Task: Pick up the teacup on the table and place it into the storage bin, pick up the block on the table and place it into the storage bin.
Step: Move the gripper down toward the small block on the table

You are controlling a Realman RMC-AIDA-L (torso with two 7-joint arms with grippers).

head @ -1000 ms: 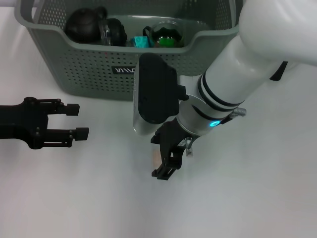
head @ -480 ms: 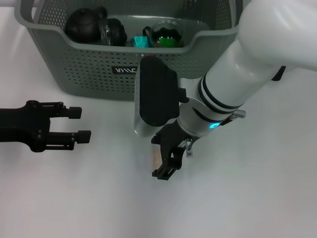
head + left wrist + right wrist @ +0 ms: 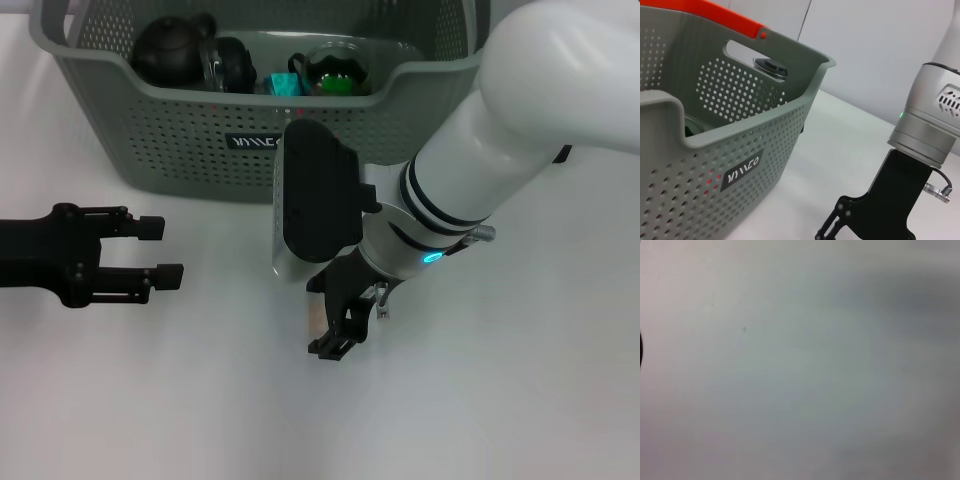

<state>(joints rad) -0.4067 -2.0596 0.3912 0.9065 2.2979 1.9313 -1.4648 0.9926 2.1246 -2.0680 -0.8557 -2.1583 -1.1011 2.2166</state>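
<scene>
The right gripper (image 3: pixel 335 325), lower centre, straddles the block (image 3: pixel 315 318), grip uncertain; next, lift toward the storage bin (image 3: pixel 180 140).

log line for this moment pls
right gripper: down at block on table | left gripper: open, idle | storage bin: behind

Grey-green bin (image 3: pixel 180 140), walls dotted with perforations, black label (image 3: pixel 252 141) with white lettering; orange handle (image 3: pixel 715 15) in left wrist view. Black teapot (image 3: pixel 170 48) and green item (image 3: pixel 335 72) inside. White table (image 3: pixel 520 380). Tan block (image 3: pixel 315 318). Black left gripper (image 3: pixel 165 250), black right gripper (image 3: pixel 335 335) on white arm (image 3: pixel 500 140).
</scene>
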